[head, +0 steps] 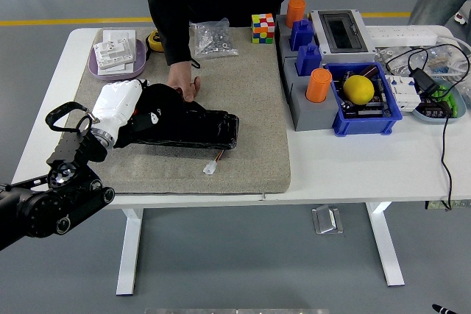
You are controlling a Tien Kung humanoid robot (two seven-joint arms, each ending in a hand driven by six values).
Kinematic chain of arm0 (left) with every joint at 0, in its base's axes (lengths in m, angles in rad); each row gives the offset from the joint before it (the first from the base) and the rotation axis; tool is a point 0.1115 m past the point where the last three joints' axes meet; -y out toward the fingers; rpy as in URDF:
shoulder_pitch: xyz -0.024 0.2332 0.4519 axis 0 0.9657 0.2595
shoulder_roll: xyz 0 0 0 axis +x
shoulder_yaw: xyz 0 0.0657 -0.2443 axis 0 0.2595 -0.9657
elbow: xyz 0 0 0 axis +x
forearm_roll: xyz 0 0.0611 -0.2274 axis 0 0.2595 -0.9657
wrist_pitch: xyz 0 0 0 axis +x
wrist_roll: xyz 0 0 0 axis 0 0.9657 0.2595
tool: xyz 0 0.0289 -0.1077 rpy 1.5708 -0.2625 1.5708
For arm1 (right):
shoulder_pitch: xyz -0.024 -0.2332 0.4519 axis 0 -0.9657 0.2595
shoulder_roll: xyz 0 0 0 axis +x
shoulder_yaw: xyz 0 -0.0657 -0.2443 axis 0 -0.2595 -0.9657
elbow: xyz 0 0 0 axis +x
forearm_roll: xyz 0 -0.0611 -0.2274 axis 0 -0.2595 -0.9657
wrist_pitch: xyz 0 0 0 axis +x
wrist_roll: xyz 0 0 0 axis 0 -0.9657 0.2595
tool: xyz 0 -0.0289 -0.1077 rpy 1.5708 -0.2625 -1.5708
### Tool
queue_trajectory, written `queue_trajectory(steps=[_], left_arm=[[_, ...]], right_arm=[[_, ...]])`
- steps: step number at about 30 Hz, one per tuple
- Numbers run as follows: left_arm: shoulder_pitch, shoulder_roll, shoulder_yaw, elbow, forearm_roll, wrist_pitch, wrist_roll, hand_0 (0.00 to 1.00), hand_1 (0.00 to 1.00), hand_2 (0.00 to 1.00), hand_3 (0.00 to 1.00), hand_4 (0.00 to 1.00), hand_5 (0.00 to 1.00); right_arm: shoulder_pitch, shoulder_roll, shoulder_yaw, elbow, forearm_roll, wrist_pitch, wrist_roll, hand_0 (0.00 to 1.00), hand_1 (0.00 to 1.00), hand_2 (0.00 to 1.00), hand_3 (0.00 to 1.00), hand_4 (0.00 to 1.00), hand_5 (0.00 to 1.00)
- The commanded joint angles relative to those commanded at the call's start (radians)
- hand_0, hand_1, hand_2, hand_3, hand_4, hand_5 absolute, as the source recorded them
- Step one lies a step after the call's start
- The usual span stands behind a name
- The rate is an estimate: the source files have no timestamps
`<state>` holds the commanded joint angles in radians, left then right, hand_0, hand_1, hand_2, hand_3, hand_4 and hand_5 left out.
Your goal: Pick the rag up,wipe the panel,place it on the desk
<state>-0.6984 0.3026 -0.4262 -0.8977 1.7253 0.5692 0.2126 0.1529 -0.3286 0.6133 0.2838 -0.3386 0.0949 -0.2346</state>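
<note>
As seen from the head view, the black cloth rag [151,102] is bunched under the left robot hand [121,106], which has a white shell and comes in from the left edge; the rag is pressed onto the left end of the flat black rectangular panel [190,128]. Fingers are hidden under cloth and shell, so it cannot be told how tightly they are curled, but the rag is judged to be held. No right robot hand is in view.

Handling, as a judgement: the rag is soft, light and limp, w/ no shape of its own, so it is best taken in a bunched handful at its thick middle, not by an edge. The panel looks stiff, thin and glossy, prob. slippery under a wipe; a small white connector [210,168] on thin wires hangs off its near edge, so fragile bits are likely there. It lies on a grey-beige felt mat [250,145] over the white surface [346,163].

The panel's long axis runs left-right, slightly tilted, right end a bit nearer the camera. Strokes are best made along that axis.

A person's hand [182,84] is set at the panel's far edge, touching or nearly so; it appears to steady it.
</note>
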Motion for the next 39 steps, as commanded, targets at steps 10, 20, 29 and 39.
queue_trajectory(steps=[10, 20, 29, 39], left_arm=[[-0.026, -0.055, 0.089, -0.016, -0.017, 0.0, 0.009, 0.221, 0.105, 0.671, 0.633, 0.464, 0.097], [-0.068, -0.094, 0.153, -0.035, -0.022, -0.001, 0.021, 0.223, 0.104, 0.671, 0.634, 0.465, 0.098], [-0.096, -0.136, 0.219, -0.046, -0.032, -0.005, 0.036, 0.223, 0.104, 0.671, 0.636, 0.467, 0.101], [-0.103, -0.146, 0.23, -0.057, -0.028, -0.006, 0.042, 0.222, 0.104, 0.672, 0.638, 0.47, 0.104]], right_arm=[[0.004, -0.007, -0.011, 0.001, 0.002, 0.003, 0.0, 0.78, 0.651, 0.715, 0.638, 0.998, 0.563], [0.008, -0.015, -0.024, 0.0, 0.005, 0.006, -0.002, 0.779, 0.65, 0.715, 0.637, 0.998, 0.563], [0.01, -0.019, -0.031, -0.001, 0.005, 0.007, -0.002, 0.779, 0.65, 0.715, 0.638, 0.998, 0.564], [0.01, -0.022, -0.037, -0.003, 0.008, 0.008, -0.005, 0.779, 0.65, 0.715, 0.637, 0.998, 0.563]])
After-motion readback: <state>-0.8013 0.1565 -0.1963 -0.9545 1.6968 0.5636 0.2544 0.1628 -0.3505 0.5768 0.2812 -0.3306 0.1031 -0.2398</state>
